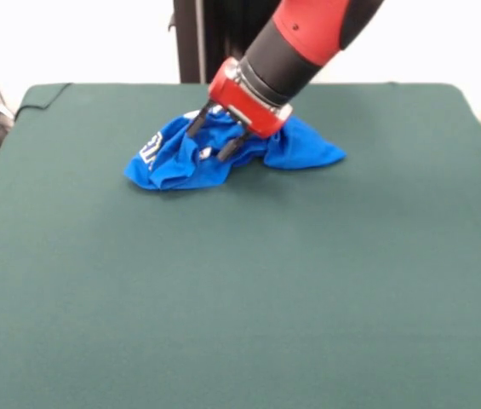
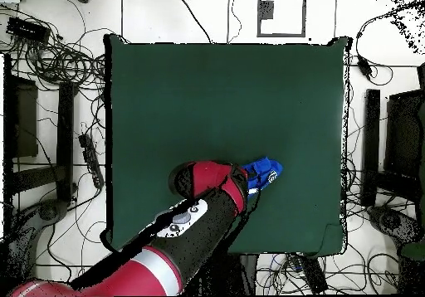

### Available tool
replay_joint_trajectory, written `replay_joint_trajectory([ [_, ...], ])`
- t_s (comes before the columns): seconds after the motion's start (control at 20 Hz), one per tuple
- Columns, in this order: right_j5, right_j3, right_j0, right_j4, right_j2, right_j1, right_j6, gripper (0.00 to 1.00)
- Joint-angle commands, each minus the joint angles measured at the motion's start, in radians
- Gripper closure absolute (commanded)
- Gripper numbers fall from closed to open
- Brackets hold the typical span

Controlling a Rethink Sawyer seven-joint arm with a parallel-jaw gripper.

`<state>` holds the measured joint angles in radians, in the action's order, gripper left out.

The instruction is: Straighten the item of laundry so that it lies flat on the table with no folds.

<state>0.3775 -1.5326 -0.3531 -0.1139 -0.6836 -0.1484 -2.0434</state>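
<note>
The small bright blue T-shirt lies crumpled in a bunched heap on the dark green table, near the robot's side. White letters show on its left end. My gripper is right over the heap's middle, its two black fingers spread apart and their tips down among the folds. The jaws stand open. In the overhead view the arm covers most of the shirt; only its right end shows on the table.
The black pedestal stands behind the table's far edge. Cables and dark equipment lie on the floor around the table in the overhead view.
</note>
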Motion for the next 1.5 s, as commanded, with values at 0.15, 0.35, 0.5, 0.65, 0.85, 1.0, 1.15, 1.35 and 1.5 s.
replay_joint_trajectory([
  [0.15, 0.181, -0.097, -0.013, -0.051, 0.096, -0.011, -0.211, 0.0],
  [0.35, 0.121, -0.128, -0.026, -0.048, 0.082, 0.02, -0.245, 0.0],
  [0.5, 0.048, -0.135, -0.019, -0.06, 0.103, 0.05, -0.264, 0.0],
  [0.65, -0.004, -0.146, -0.022, -0.077, 0.104, 0.078, -0.297, 0.0],
  [0.85, -0.057, -0.139, -0.037, -0.108, 0.089, 0.123, -0.342, 0.0],
  [1.0, -0.092, -0.116, -0.038, -0.128, 0.08, 0.157, -0.342, 0.0],
  [1.15, -0.173, -0.123, -0.04, -0.153, 0.086, 0.177, -0.326, 1.0],
  [1.35, -0.222, -0.126, -0.079, -0.159, 0.049, 0.2, -0.337, 1.0],
  [1.5, -0.232, -0.128, -0.095, -0.191, 0.029, 0.181, -0.342, 1.0],
])
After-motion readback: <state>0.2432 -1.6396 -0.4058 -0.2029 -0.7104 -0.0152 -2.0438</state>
